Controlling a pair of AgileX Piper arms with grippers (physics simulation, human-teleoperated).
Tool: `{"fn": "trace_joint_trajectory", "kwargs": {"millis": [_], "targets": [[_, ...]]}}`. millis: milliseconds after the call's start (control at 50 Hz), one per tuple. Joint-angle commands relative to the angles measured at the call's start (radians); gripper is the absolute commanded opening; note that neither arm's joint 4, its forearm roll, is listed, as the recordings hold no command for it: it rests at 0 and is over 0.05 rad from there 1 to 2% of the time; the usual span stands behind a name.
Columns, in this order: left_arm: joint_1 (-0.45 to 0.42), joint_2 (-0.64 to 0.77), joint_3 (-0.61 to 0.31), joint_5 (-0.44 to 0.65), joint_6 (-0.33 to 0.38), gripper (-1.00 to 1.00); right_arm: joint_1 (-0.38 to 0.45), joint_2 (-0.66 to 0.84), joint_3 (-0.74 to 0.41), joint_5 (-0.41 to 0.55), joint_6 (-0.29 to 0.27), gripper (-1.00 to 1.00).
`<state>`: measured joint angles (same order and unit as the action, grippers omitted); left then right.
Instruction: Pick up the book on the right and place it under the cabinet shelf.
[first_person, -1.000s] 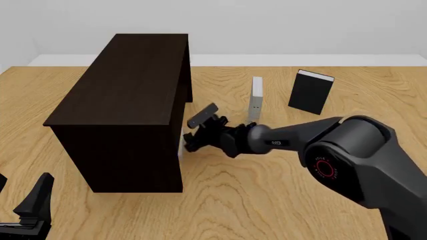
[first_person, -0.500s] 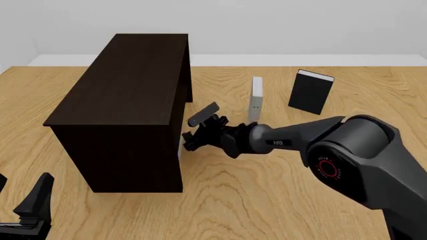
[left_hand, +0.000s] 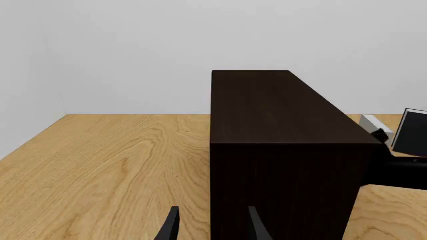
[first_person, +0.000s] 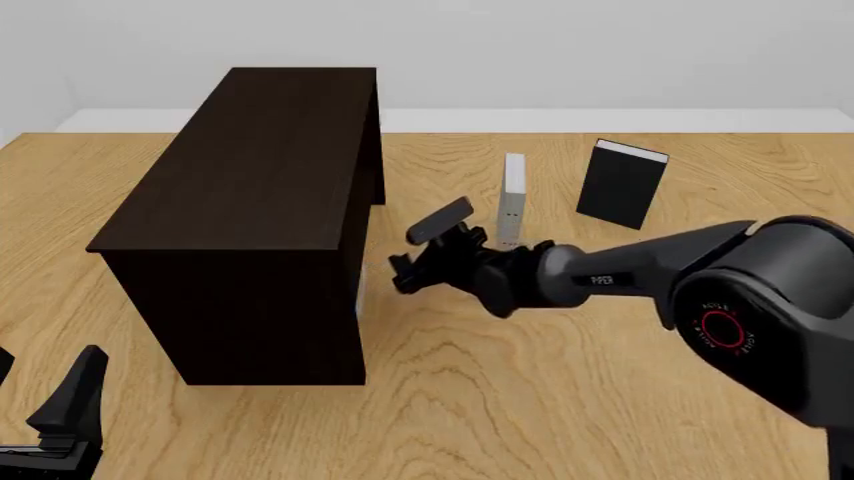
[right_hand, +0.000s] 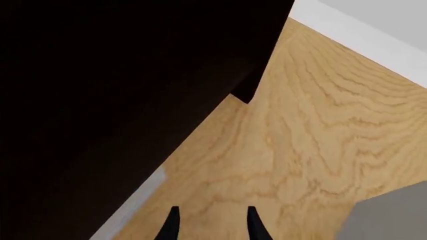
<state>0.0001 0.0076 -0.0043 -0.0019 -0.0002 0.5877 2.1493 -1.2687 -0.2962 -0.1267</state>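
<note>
The book (first_person: 360, 291) sits tucked under the cabinet shelf (first_person: 254, 180); the right tool (first_person: 424, 262) is open, empty, just beside it; only retreat remains.

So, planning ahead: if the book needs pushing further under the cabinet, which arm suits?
Right. Its open gripper is beside the cabinet's open side, near the book's showing edge; the left gripper faces the cabinet's closed end.

Your right arm (first_person: 694, 270) is dark grey with smooth, rounded casings, a round red ring marking on its bulky joint, and small white lettering, possibly "PIPER", on the forearm. Its gripper (first_person: 414, 265) is black and blocky. Your left gripper (first_person: 60, 420) shows thin black, blade-like fingers (left_hand: 257, 227).
</note>
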Motion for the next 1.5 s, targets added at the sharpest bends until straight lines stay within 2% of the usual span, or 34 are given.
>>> {"fn": "trace_joint_trajectory", "kwargs": {"millis": [20,320,520,900,1500], "targets": [[0.000,0.000,0.000,0.000,0.000,1.00,-0.017,-0.096,0.089,-0.029,-0.004,1.00],[0.000,0.000,0.000,0.000,0.000,1.00,-0.031,-0.289,0.225,-0.051,0.009,1.00],[0.000,0.000,0.000,0.000,0.000,1.00,-0.023,-0.382,0.262,-0.047,0.005,1.00],[0.000,0.000,0.000,0.000,0.000,1.00,0.001,-0.561,0.300,-0.001,0.021,1.00],[0.000,0.000,0.000,0.000,0.000,1.00,0.014,-0.730,0.311,0.063,0.028,1.00]]}}
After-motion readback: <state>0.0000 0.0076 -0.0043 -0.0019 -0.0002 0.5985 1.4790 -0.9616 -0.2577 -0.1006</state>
